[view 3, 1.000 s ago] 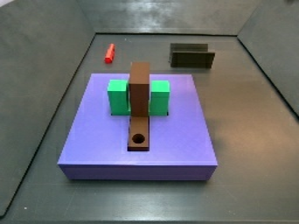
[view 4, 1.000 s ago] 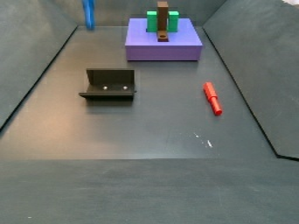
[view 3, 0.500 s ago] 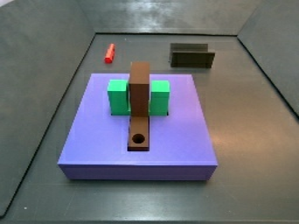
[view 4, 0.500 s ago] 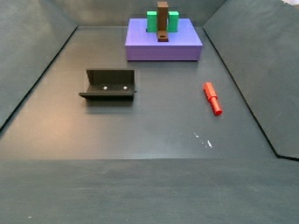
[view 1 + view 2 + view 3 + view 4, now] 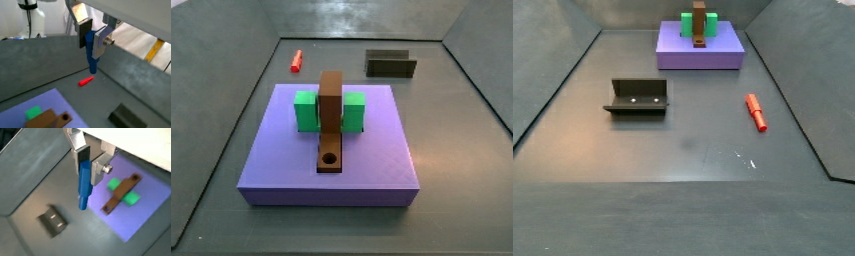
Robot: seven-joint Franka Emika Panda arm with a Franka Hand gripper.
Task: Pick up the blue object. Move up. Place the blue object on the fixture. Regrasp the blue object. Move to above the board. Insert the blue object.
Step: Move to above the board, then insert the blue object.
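- The gripper (image 5: 92,40) is high above the floor, seen only in both wrist views, and its 2 fingers are closed on the blue object (image 5: 83,184).
- The blue object hangs down from the pads, above the grey floor (image 5: 33,173).
- The fixture (image 5: 639,97) and the board (image 5: 331,150) stand well apart.

red peg (image 5: 756,112): flat on dark floor, apart from all else; also in a wrist view (image 5: 86,81)
floor (image 5: 687,150): dark grey, low walls around

My gripper (image 5: 89,164), clamped on the blue object (image 5: 83,184), hangs high over open floor; below, only the fixture (image 5: 637,97), red peg (image 5: 756,112) and board (image 5: 700,50) with its upright brown bar (image 5: 331,125) obstruct.
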